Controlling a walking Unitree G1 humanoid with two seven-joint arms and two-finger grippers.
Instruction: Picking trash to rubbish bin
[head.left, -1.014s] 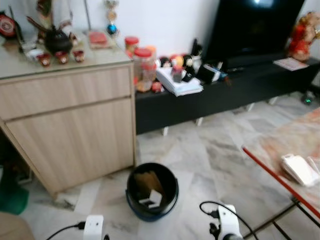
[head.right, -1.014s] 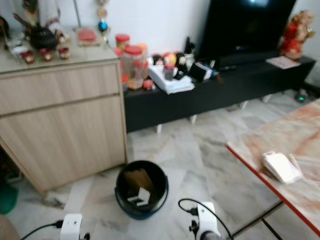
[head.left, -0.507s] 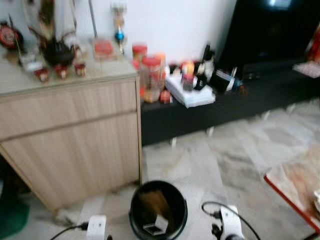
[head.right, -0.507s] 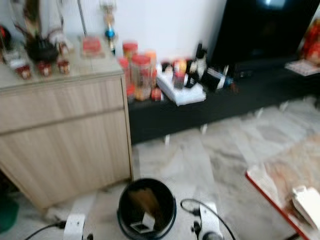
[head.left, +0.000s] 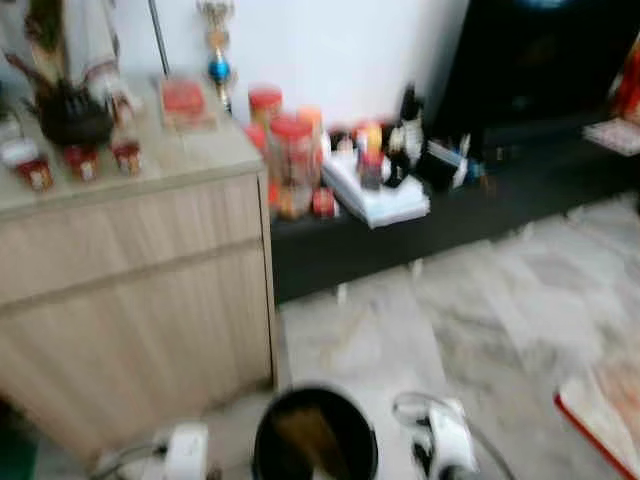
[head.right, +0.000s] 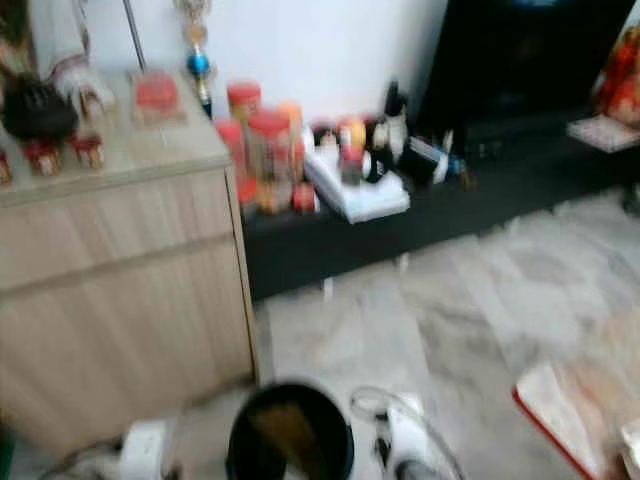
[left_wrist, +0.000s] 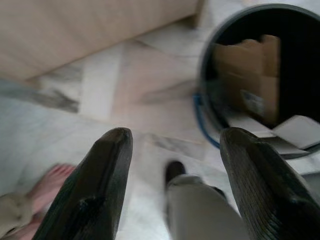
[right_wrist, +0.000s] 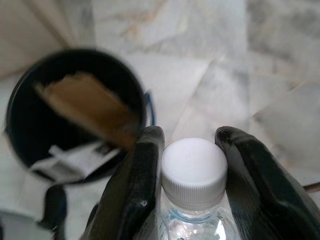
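Note:
A black rubbish bin (head.left: 315, 440) stands on the marble floor at the bottom of the head views, with brown cardboard and white scraps inside (right_wrist: 85, 107). My right gripper (right_wrist: 192, 175) is shut on a clear plastic bottle with a white cap (right_wrist: 194, 172), held just beside the bin's rim. The right wrist (head.left: 445, 445) sits to the right of the bin. My left gripper (left_wrist: 175, 150) hangs open above the floor, with the bin (left_wrist: 260, 85) to one side of it. The left wrist (head.left: 185, 450) is left of the bin.
A light wooden cabinet (head.left: 130, 290) with ornaments on top stands left of the bin. Behind is a low black TV bench (head.left: 450, 210) crowded with jars, papers and bottles. A red-edged marble table corner (head.left: 600, 415) juts in at the right. A bare foot (left_wrist: 52, 180) is on the floor.
The whole view has shifted and blurred as the camera moved closer to the cabinet and bin; the bin now sits lower in frame and the table has slid further right.

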